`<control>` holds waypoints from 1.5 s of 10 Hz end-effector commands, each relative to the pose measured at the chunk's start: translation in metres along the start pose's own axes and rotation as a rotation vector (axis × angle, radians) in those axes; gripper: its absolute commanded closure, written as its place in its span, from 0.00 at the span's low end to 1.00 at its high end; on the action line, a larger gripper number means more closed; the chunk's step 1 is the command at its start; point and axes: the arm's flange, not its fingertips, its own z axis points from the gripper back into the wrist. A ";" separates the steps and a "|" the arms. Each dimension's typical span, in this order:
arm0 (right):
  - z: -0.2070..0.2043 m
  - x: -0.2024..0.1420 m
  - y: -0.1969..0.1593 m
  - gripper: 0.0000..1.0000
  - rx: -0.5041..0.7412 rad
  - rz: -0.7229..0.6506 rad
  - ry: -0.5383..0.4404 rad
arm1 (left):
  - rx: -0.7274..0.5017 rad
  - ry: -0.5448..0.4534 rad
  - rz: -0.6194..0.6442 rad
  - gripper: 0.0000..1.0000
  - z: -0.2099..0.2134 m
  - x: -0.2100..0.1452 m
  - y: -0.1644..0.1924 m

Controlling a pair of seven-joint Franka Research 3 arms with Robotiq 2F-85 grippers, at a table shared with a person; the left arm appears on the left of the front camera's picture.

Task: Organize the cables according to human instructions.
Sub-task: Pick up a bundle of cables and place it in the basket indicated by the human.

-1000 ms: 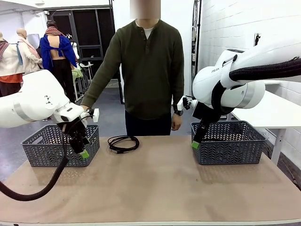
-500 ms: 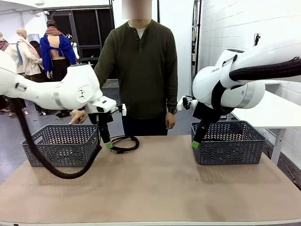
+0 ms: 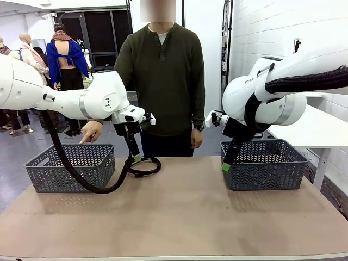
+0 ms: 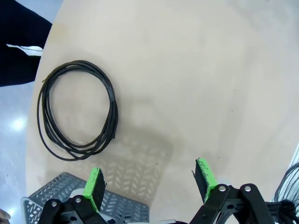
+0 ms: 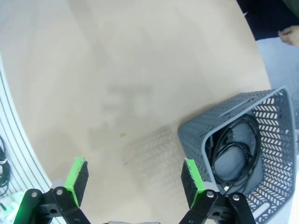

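Cables are seen partly sorted: one coil lies in the right basket, another awaits the left gripper, held wide open, on the counter.

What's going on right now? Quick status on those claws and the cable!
Left gripper open, above the coiled cable on the table. Right gripper open, empty, beside the right basket. Person's hand points at the left basket. Nothing in the way.

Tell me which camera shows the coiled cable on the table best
The left wrist view: the cable lies whole from above, unobstructed. In the front view the same cable is low and foreshortened, partly behind the left gripper. The right wrist view shows other cords inside a basket.
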 end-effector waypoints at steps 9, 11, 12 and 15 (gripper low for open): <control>0.000 0.001 -0.001 0.00 -0.003 0.001 0.007 | -0.005 -0.003 -0.005 0.00 0.000 0.002 -0.003; 0.000 0.001 -0.001 0.00 -0.003 0.001 0.007 | -0.041 0.019 0.064 0.00 -0.007 0.022 0.005; 0.000 0.001 -0.001 0.00 -0.003 0.001 0.007 | -0.045 0.041 0.102 0.00 -0.010 0.035 0.009; 0.000 0.001 -0.001 0.00 -0.003 0.001 0.007 | -0.033 0.097 0.214 0.00 -0.029 0.063 0.014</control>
